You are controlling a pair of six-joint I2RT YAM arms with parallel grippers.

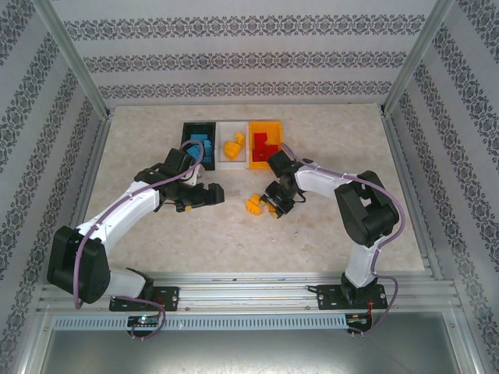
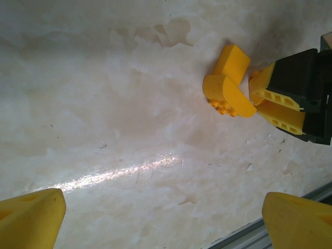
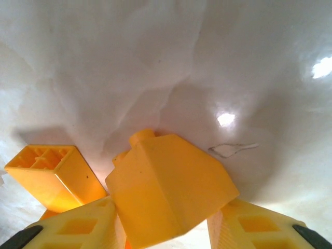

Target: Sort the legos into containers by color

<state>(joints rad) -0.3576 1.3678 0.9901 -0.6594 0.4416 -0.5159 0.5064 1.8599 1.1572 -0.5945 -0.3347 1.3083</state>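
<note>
Three yellow legos [image 1: 253, 205] lie together on the table in front of the containers. My right gripper [image 1: 273, 206] is down at them. In the right wrist view its fingers [image 3: 78, 228] press on both sides of a sloped yellow lego [image 3: 171, 192], and a second, hollow-bottomed yellow lego [image 3: 49, 174] lies just left of it. My left gripper [image 1: 204, 196] hovers open to the left over bare table. The left wrist view has its wide-apart fingertips [image 2: 31, 218] at the bottom corners and the yellow legos [image 2: 228, 83] ahead.
Three containers stand in a row at the back: a dark one [image 1: 189, 128] with blue legos, a clear one [image 1: 231, 161] with yellow legos, an orange one [image 1: 265, 125] with red legos. A metal rail [image 2: 270, 228] borders the table's near edge.
</note>
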